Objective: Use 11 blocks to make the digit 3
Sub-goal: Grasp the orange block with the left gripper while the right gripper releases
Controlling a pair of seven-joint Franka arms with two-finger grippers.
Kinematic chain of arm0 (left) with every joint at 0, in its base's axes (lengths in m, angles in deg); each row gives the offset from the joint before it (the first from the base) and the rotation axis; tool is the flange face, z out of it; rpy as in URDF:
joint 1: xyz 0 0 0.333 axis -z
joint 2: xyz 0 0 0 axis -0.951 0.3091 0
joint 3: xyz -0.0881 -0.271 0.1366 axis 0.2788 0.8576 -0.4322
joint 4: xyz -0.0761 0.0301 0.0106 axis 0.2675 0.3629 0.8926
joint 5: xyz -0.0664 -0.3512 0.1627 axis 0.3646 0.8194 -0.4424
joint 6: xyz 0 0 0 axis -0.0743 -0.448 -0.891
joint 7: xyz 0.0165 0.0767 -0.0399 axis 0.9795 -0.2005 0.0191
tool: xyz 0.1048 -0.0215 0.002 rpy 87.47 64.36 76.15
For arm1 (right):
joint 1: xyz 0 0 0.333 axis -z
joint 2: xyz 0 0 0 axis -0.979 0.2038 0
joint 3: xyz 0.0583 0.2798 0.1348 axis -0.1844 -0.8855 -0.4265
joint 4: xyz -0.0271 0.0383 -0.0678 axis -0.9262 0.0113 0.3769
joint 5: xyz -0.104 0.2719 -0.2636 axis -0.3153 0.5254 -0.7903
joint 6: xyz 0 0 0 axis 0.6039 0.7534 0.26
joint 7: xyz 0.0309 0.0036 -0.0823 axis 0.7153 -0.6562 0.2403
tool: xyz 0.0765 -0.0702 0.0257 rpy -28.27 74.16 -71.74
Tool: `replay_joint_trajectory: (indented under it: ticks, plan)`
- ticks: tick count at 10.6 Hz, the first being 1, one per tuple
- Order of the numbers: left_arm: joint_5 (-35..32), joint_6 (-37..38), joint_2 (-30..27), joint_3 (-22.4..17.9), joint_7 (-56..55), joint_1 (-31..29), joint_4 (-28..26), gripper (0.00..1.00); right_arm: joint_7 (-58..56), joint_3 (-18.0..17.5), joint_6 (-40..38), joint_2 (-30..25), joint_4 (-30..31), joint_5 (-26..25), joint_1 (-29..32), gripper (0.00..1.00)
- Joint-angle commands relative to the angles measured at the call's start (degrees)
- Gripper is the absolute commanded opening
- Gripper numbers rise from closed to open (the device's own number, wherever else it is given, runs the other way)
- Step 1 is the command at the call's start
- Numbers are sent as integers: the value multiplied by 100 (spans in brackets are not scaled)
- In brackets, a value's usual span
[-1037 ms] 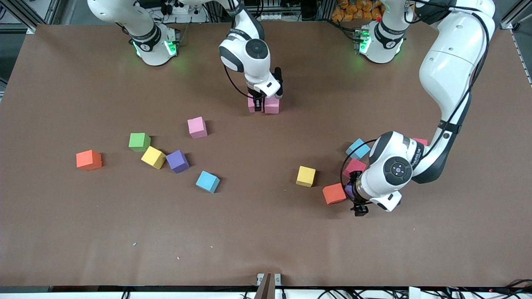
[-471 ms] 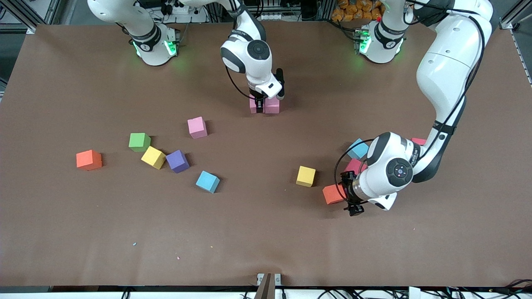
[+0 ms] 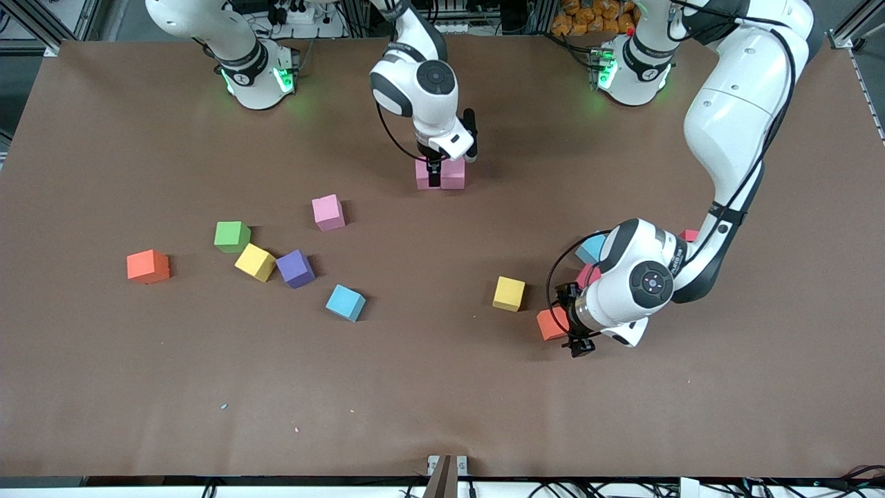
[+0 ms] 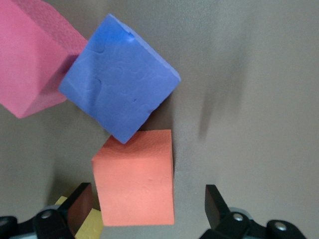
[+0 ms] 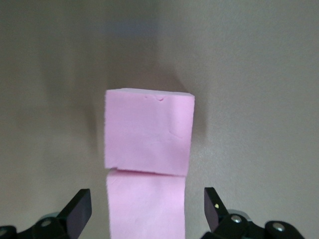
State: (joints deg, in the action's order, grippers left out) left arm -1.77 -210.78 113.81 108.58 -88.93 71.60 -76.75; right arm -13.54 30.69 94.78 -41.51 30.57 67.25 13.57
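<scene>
Digit 3 so far: we see only two pink blocks (image 3: 440, 174) laid side by side and touching, on the tabletop (image 3: 442, 401) near the robots' bases, about midway between the two arms' ends.
Right gripper (image 3: 433, 173): it hangs straight down over the seam of that pink pair; in the right wrist view the jaws stand wide, one each side of the nearer pink block (image 5: 145, 206), clear of its faces, gripping nothing.
Next block, our guess: the orange block (image 4: 134, 178) toward the left arm's end of the tabletop.
Key relation: in the left wrist view the orange block lies between the jaws but off-centre, close against one finger (image 4: 79, 205), with a wide gap to the other; a purple block (image 4: 119, 82) touches its corner and a deep pink block (image 4: 32, 57) sits beside that.
Left gripper (image 3: 571, 325): low over the orange block, jaws open, holding nothing; the left arm is bent over from its base, wrist pointing down.
Nearer arm: the left arm, by far.
Loose blocks: pink (image 3: 328, 211), yellow (image 3: 255, 262), purple (image 3: 295, 268), light blue (image 3: 345, 302), orange (image 3: 148, 266) toward the right arm's end; yellow (image 3: 509, 293) just beside the left gripper's cluster.
Not wanted: green cube (image 3: 231, 236).
</scene>
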Motion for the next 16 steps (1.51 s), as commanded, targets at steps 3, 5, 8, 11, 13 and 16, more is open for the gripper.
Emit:
replay_joint_trajectory:
  ticks: [3, 5, 8, 11, 13, 16]
  plan:
    - [70, -175, 217, -39, -50, 57, 130, 100, 68, 71, -740, -733, 113, 66, 418, 100]
    - [52, -210, 262, -47, -32, 57, 122, 71, 77, 79, -750, -681, 113, 57, 936, 100]
    - [9, -210, 262, -56, 3, 65, 122, 36, 533, 97, -654, -672, 357, -30, 1273, 100]
    - [-35, -210, 148, -56, -6, 48, 122, 0, 1426, 115, -767, -786, 552, -31, 1290, 100]
    - [-44, -106, -80, -48, -15, 57, 96, 0, 2987, 141, -794, -909, 858, -31, 1361, 100]
    - [-53, 342, -414, 14, -24, 57, 25, 0, 5329, 115, -951, -1295, 1290, -13, 1089, 100]
